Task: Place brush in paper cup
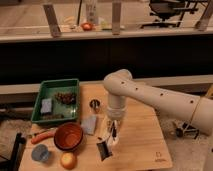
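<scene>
One cam view: cream arm is reaching down over the wooden bench (142,150), end effector (111,133) hanging near the front-middle. Can't tell if it's spread or pinching. Dark-bristled brush (102,149) is sitting just below-left of it; held or not, unclear. Paper cup (116,140) is showing as a white bit right beside it, mostly hidden. Red-brown bowl (68,136) is sitting to the left, w/ green tray (39,102) behind.
</scene>
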